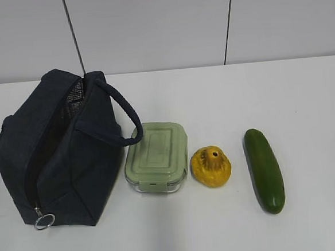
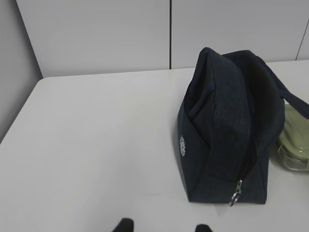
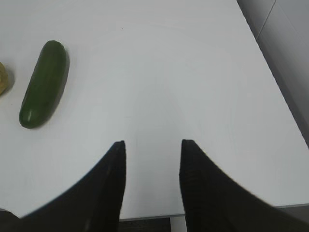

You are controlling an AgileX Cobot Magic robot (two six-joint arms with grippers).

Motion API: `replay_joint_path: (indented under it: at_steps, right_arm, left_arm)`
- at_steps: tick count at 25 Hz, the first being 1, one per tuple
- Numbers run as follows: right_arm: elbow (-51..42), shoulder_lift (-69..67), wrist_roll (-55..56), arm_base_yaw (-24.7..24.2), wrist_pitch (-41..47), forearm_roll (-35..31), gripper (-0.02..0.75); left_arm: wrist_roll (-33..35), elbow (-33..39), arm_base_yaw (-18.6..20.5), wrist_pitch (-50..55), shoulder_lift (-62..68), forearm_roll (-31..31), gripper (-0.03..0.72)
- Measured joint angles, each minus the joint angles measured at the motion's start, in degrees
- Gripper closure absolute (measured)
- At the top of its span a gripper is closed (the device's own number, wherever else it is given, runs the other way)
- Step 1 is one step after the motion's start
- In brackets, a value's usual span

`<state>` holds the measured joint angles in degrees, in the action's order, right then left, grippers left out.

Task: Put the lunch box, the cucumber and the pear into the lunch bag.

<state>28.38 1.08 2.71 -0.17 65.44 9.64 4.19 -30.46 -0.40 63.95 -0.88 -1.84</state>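
The dark navy lunch bag (image 1: 57, 156) stands at the left of the table with its zipper open; its metal ring pull (image 1: 44, 220) hangs at the near end. The bag also shows in the left wrist view (image 2: 227, 130). The sage-green lunch box (image 1: 157, 156) sits right of the bag, partly under the handle. The yellow pear (image 1: 211, 166) is next to it, then the cucumber (image 1: 264, 169). The cucumber also shows in the right wrist view (image 3: 44, 83). My left gripper (image 2: 163, 227) is open, near the table's front, left of the bag. My right gripper (image 3: 152, 144) is open and empty, right of the cucumber.
The white table (image 1: 223, 93) ends at a grey panelled wall (image 1: 149, 29) behind. Its right edge (image 3: 277, 96) and front edge show in the right wrist view. Neither arm shows in the exterior view.
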Motion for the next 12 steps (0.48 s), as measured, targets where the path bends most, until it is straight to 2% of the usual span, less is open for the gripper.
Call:
replay_joint_path:
  at_steps: [12]
  right_arm:
    - [0.0, 0.0, 0.0, 0.0, 0.0, 0.0, 0.44]
  left_arm:
    - [0.0, 0.0, 0.0, 0.0, 0.0, 0.0, 0.449]
